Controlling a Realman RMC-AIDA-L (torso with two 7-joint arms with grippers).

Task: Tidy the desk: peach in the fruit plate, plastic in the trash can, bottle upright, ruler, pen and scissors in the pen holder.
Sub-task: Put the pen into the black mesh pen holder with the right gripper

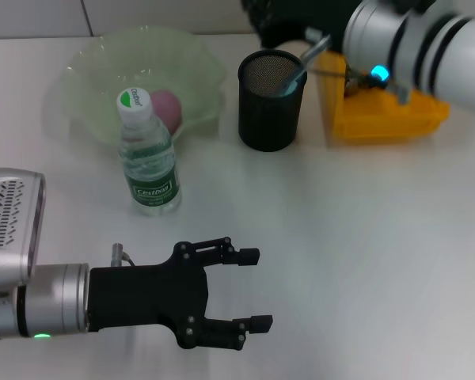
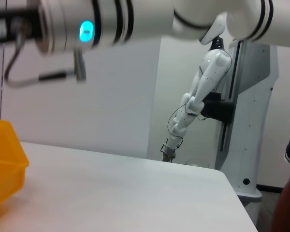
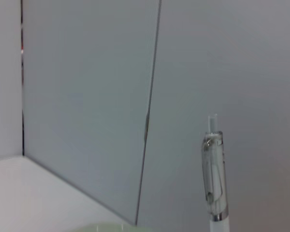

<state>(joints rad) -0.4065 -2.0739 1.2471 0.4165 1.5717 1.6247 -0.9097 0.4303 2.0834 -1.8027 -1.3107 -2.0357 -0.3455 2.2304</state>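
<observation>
The pen (image 1: 299,73) is the thing being handled: it is not yet in the black mesh pen holder (image 1: 271,100), and at it is the right gripper (image 1: 321,39), which reaches in from the far right of the table (image 1: 364,237). This looks like the step of putting the pen in the pen holder, close to its end. Whether the right jaws are clamped on the pen or have let go cannot be told. The next move probably calls for bringing the pen over the holder and lowering it in, then lifting the arm straight up without catching the rim. The peach (image 1: 165,105) already lies in the pale green fruit plate (image 1: 87,67), and the bottle (image 1: 146,154) stands upright just in front of that plate. A yellow trash can (image 1: 396,119) sits beside the holder. The left gripper (image 1: 249,289) hangs low over the near table, jaws spread and empty. The right wrist view alone shows the pen's clear clip and top end upright against a grey wall; the left wrist view alone shows the trash can's corner, the right arm overhead and another robot arm beyond the table.
</observation>
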